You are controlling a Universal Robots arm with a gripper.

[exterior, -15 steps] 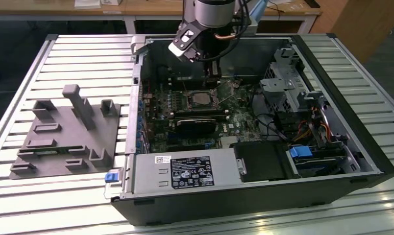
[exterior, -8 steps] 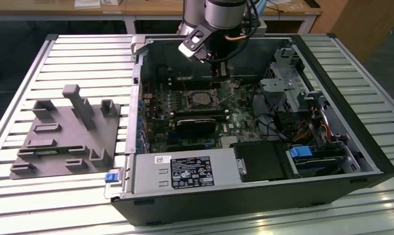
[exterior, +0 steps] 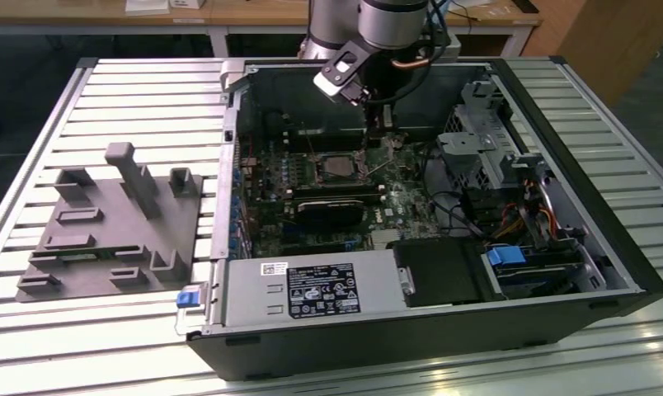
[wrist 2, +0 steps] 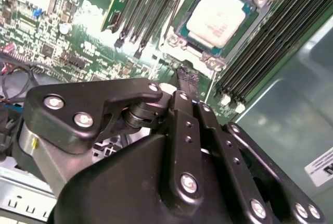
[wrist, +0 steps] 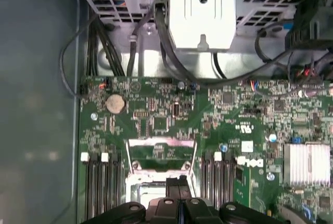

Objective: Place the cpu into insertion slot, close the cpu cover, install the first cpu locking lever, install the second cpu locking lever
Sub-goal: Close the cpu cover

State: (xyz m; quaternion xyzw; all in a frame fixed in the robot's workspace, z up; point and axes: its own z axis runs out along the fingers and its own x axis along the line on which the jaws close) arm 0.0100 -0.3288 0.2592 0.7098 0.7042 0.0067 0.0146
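At the exterior view's left, a grey moulded fixture block (exterior: pixel 111 223) sat on the slatted metal tabletop (exterior: pixel 134 78). Inside the open black computer case (exterior: pixel 601 190), the pale silver square cpu (wrist 2: pixel 218 15) lay in the silver-rimmed insertion slot (wrist 2: pixel 182 23), thin silver cpu cover (wrist: pixel 161 141) open. The black claw (wrist 2: pixel 183 74) hovered beside, pinched shut, empty.

You see the computer case (exterior: pixel 309 293) lying open on the slatted table (exterior: pixel 144 82), fixture tray (exterior: pixel 111 223) at the exterior view's left; inside, the cpu (wrist 2: pixel 217 15) sits in the insertion slot (exterior: pixel 316 170), the gripper (exterior: pixel 381 124) just beside it.
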